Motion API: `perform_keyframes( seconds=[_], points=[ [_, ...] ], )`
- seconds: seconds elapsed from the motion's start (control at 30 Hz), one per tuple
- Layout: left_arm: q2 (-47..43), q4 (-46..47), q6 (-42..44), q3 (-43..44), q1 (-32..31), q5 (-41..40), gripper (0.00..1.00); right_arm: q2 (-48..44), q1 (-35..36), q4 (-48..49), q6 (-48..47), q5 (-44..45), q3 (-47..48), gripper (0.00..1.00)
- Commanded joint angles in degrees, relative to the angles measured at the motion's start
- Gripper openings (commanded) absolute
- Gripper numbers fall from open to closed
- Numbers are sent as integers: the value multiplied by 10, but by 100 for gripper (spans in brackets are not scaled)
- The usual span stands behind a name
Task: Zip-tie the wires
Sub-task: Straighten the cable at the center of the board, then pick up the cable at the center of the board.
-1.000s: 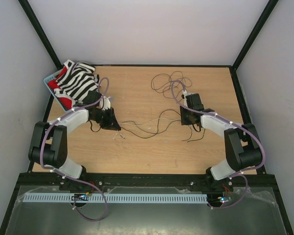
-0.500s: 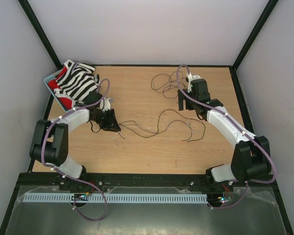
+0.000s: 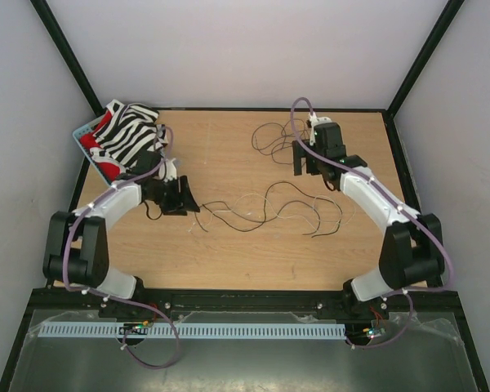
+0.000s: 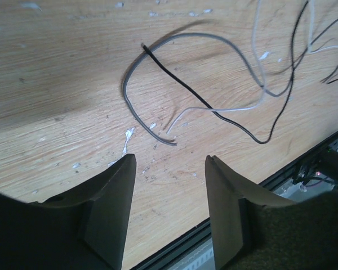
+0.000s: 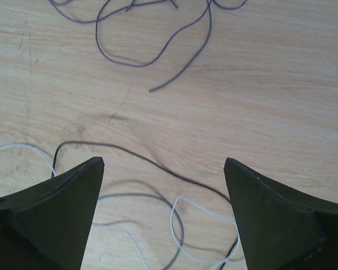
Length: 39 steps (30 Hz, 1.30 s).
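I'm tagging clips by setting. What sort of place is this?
Probably a robotics lab test cell: a wooden table walled in by pale panels on black frame bars, with loose wires laid out.

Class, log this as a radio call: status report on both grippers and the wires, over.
Left gripper open, empty. Right gripper open wide, empty, above strands. Wires loose, sprawled between the arms, untied. Zebra-striped cloth far left, apart from them.

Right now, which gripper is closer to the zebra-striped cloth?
Left. The left gripper is a short way from the zebra-striped cloth; the right gripper is far across the table.
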Motion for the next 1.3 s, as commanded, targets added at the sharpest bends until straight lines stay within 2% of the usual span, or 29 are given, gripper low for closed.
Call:
perform_keyframes(
  seconds=[0.0,0.17,0.3,0.43,0.73,0.97,1.07,1.27],
  points=[
    [-76,-14,-6,18,27,11,58,58,3,36,21,10,61,100],
    [-155,-12,-9,54,69,13,81,126,-8,81,40,49,116,99],
    [-203,-13,-11,79,121,37,94,196,-38,111,53,45,157,93],
    [-239,-11,-27,87,172,103,96,260,-65,139,60,16,191,79],
    [-289,-1,-46,61,199,147,99,365,-83,142,49,-33,276,70],
    [-299,5,-52,46,204,163,99,431,-85,129,49,-26,340,58],
    [-300,6,-52,42,205,166,99,451,-86,122,47,-30,365,48],
    [-298,13,-53,39,208,169,99,441,-86,116,40,-34,374,6]
  ],
)
